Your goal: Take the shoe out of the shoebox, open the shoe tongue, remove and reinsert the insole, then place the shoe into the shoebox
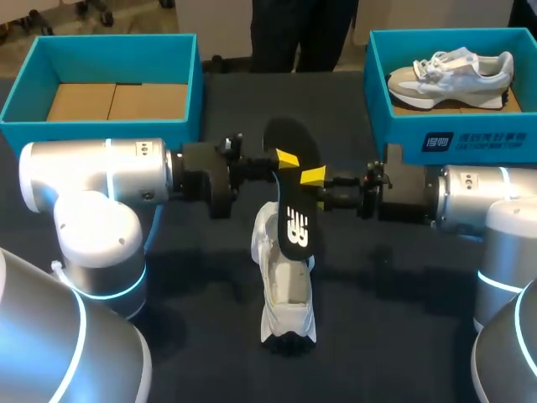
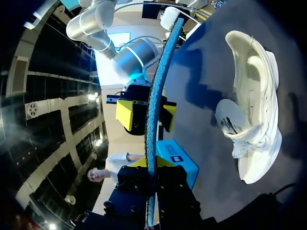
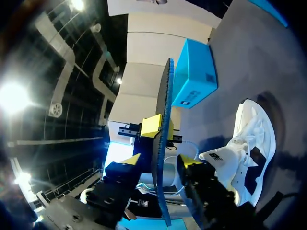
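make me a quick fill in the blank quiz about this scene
The left gripper grips an insole whose colour is ___. The shoe under it lies on the ___. The other shoe lies in the ___ blue box.
Missing: black; table; right.

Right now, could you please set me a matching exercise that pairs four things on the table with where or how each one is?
1 insole; 2 white shoe; 3 left shoebox; 4 right shoebox.
A holds a grey-white shoe; B rests on the table; C gripped by the left tool; D shows brown cardboard inside.
Pairs: 1-C; 2-B; 3-D; 4-A.
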